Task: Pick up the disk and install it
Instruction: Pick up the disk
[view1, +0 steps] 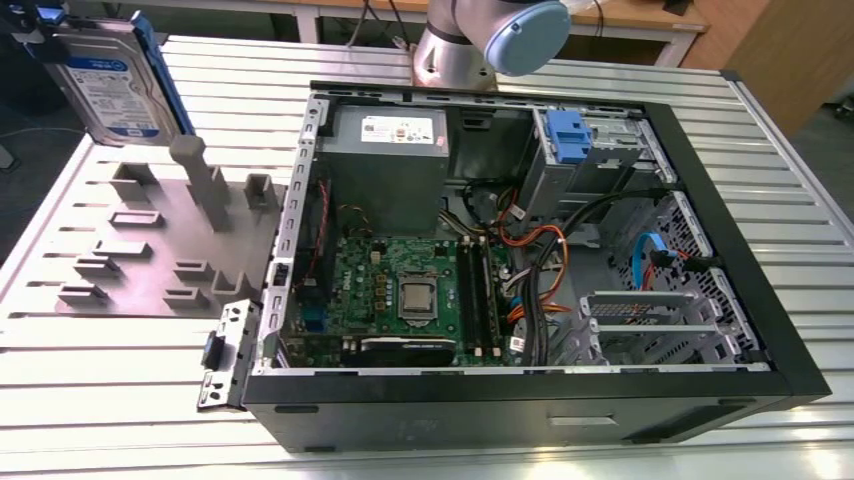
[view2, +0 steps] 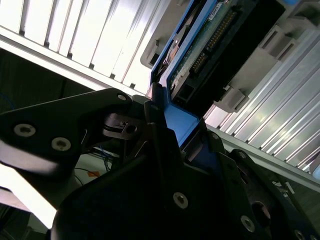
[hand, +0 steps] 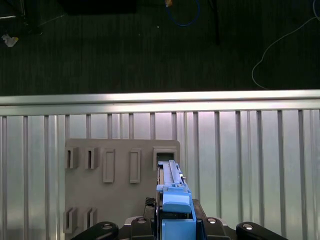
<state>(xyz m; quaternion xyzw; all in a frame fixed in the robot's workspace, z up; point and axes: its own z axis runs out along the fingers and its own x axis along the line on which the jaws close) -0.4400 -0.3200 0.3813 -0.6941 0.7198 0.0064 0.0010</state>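
The disk (view1: 120, 85) is pinched by its blue bracket (hand: 176, 209) between the partly open fingers of the gripper (view2: 160, 112) and is held on edge beneath it, over the grey slotted holder (view1: 147, 250). The disk's far end is seen at one slot (hand: 165, 156). Well apart from the gripper, an open computer case (view1: 534, 395) is laid on the slatted table (view1: 120, 400); a motherboard (view1: 400, 280), power supply (view1: 387, 150), cables (view1: 534, 250) and a drive cage (view1: 614, 150) with a blue handle (view1: 567, 135) are contained in it

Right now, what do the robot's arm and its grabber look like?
The arm is a shiny silver tube with a round pale-blue cap on its joint. The gripper is matte black, made of chunky angular plates dotted with small silver screws.
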